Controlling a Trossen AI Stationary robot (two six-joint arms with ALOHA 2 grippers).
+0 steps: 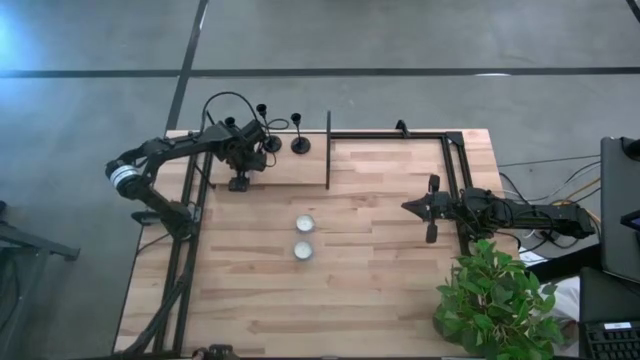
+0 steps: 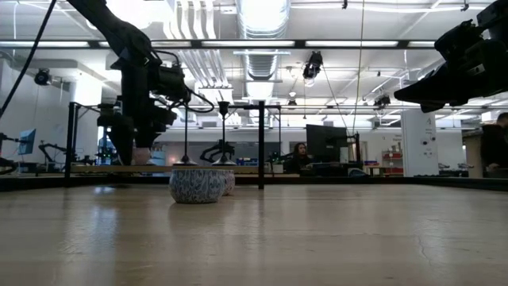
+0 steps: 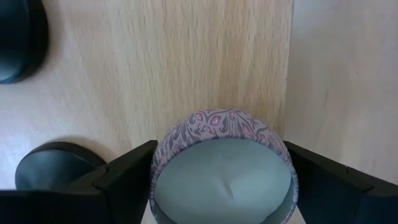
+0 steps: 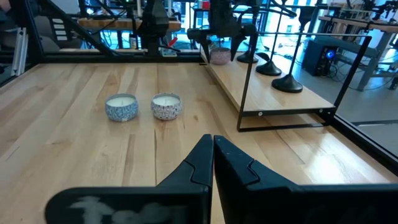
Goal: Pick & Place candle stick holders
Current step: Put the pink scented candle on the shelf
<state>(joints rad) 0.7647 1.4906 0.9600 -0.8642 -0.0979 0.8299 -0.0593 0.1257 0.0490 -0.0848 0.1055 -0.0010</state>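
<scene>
Candle stick holders [image 1: 300, 140] are seen beside the left gripper [image 3: 221, 180]; its wrist view reveals a patterned candle tin [image 3: 222, 167] between spread fingers.

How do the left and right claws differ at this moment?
The left claw sits low on the shelf, around a patterned candle tin; the right claw hangs above the table. The right claw is shut and empty; whether the left claw grips the tin is unclear. Neither holds a candle stick holder.
</scene>
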